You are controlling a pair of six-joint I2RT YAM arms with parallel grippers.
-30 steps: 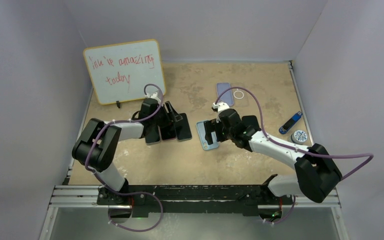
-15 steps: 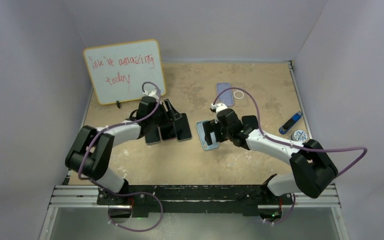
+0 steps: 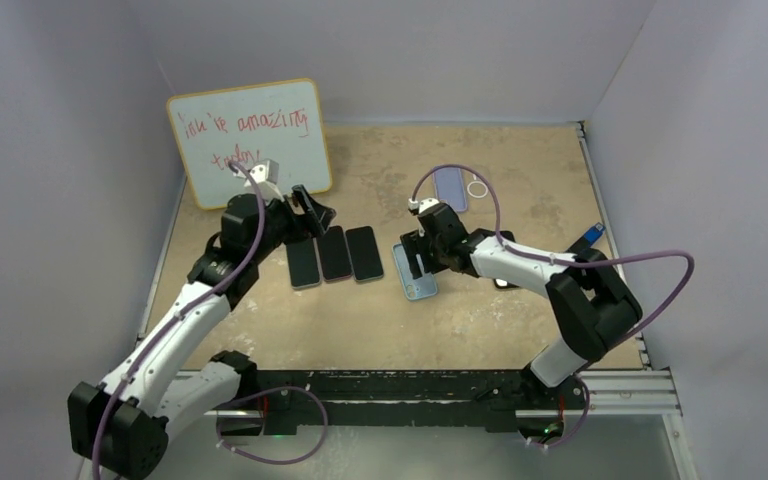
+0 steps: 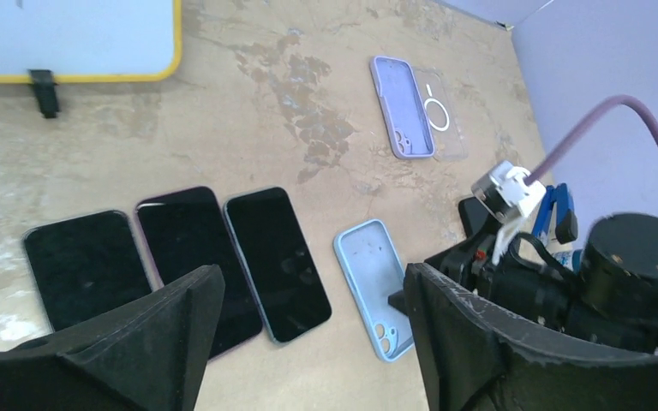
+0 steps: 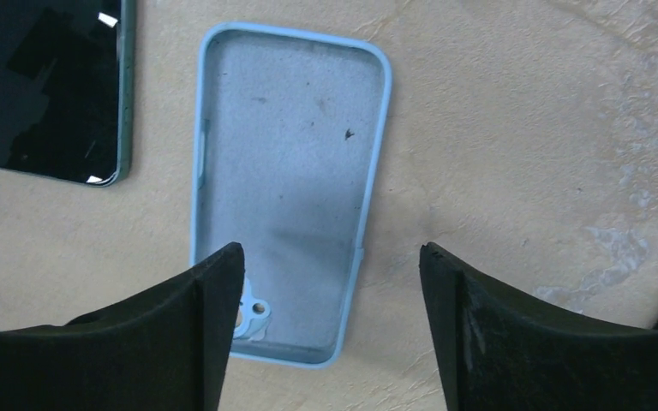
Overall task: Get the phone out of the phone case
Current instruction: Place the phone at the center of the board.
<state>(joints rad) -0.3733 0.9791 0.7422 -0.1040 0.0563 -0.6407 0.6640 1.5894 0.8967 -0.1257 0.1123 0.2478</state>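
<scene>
Top view: left gripper [image 3: 308,207] is off the table with its jaws spread wide and nothing in them. 3 phones [image 3: 335,253] lie flat, screens up, side by side at its 5 o'clock, apart from it. Right gripper [image 3: 419,254] sits over the far half of the blue case [image 3: 421,286], fingers apart and holding nothing. The case is empty, cavity up, just beside the phone row at its 3 o'clock. Lilac case [image 3: 449,187] and clear case [image 3: 478,188] are at 1 o'clock of the right gripper. Whiteboard [image 3: 250,140] is at 11 o'clock of the left gripper.

Left wrist: left gripper [image 4: 313,282] is wide open and empty. The 3 phones [image 4: 193,257] sit between 9 and 12 o'clock of its gap, and the blue case [image 4: 377,287] is just inside the right finger. Right gripper [image 4: 514,282] is at 3 o'clock, against the case's far side.

Right wrist: right gripper [image 5: 332,257] is open and gripping nothing, fingers [image 5: 163,334] on either side of the camera-hole end of the blue case [image 5: 291,163]. Can't tell if the tips touch the table. Nearest phone [image 5: 43,86] is at 10 o'clock, out of the case and just clear of its rim.
</scene>
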